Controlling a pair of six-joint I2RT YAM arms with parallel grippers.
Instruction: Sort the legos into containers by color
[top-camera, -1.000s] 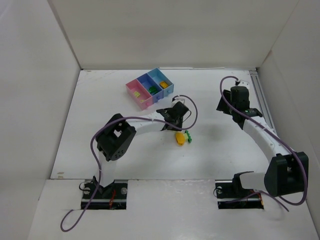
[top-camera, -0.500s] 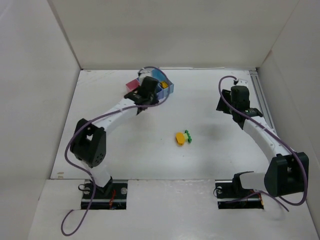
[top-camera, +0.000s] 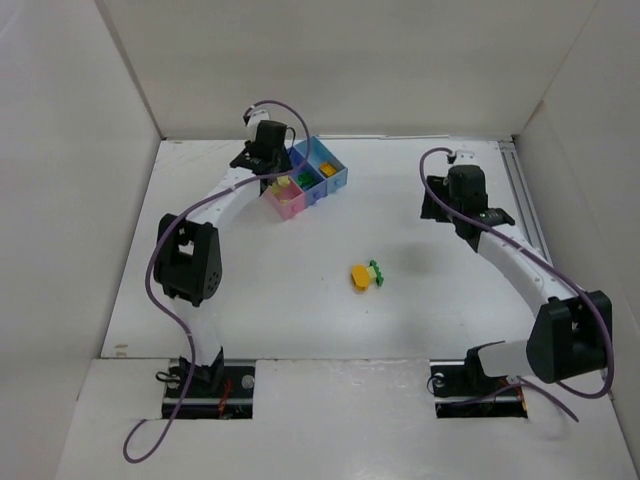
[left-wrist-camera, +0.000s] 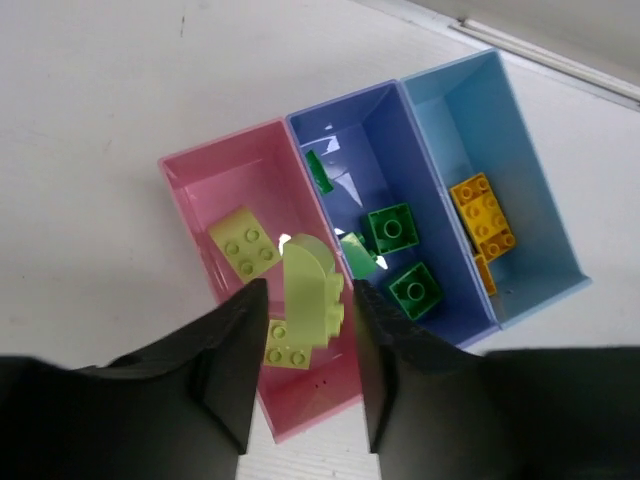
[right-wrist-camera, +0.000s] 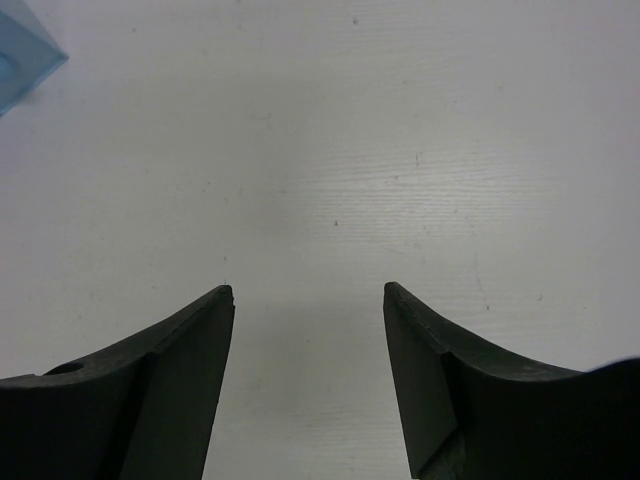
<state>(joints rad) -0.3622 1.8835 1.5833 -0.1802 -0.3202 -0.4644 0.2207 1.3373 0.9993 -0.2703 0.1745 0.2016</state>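
top: high, behind arms | left wrist: close above bins (left-wrist-camera: 330, 400), shared | right wrist: low over table (right-wrist-camera: 330, 150)

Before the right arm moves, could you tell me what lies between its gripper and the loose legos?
Only bare table separates the right gripper from the legos, as the top view shows.
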